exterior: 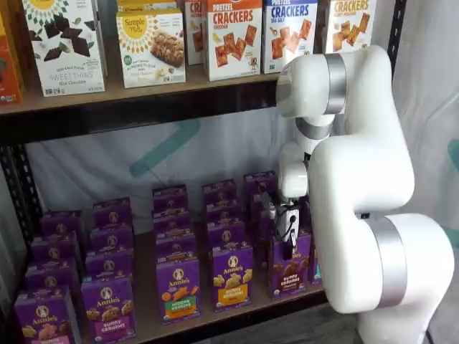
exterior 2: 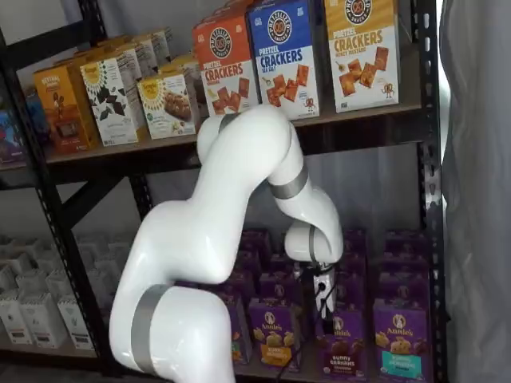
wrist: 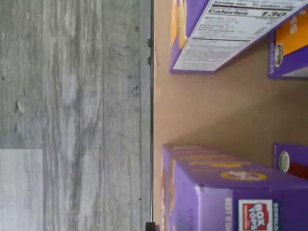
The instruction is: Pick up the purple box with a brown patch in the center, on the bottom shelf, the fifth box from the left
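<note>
The purple box [exterior: 290, 271] stands upright at the front right of the bottom shelf [exterior: 145, 319], with brown bunny cookies and white "bunny grahams" lettering. It also shows in a shelf view [exterior 2: 343, 345]. My gripper [exterior: 288, 242] hangs at the box's top edge, its black fingers in front of the carton's upper part. In a shelf view the gripper [exterior 2: 325, 305] sits just left of the box's top. No gap between the fingers shows plainly. The wrist view shows the bare shelf board [wrist: 216, 110] between purple cartons; I cannot tell which carton is which there.
A purple carton with orange crackers [exterior: 232, 278] stands left of the box, and one with a green band [exterior: 177, 288] farther left. More purple cartons fill the rows behind. The upper board holds cracker boxes [exterior: 233, 36]. A black rack post [exterior 2: 427, 199] stands at the right.
</note>
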`<state>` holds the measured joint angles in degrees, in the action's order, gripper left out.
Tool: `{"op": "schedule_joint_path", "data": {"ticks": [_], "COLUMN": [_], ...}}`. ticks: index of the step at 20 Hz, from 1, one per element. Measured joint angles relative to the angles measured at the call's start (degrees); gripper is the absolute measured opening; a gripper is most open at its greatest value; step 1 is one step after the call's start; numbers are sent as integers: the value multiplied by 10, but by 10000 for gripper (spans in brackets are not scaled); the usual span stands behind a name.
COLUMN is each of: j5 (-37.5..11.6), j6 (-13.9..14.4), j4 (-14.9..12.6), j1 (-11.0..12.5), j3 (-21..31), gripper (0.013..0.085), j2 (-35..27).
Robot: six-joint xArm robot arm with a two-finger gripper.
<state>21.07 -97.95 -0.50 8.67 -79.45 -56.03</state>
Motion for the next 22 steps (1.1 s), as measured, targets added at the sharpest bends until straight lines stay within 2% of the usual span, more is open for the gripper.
{"op": "schedule_joint_path", "data": {"ticks": [5, 8, 9, 10, 12, 16, 21, 22], "j5": [9, 12, 13, 13, 9, -4, -8, -7], "j6": [21, 35, 36, 37, 37, 24, 24, 25], "j4": [-21, -35, -36, -37, -36, -21, -21, -22], "j1": [-1, -3, -3, -4, -4, -5, -5, -5], "j3": [0, 0, 1, 2, 5, 12, 19, 20], "gripper": [610, 530, 490, 490, 410, 410, 410, 370], "j2": [3, 4, 5, 5, 7, 9, 14, 14]}}
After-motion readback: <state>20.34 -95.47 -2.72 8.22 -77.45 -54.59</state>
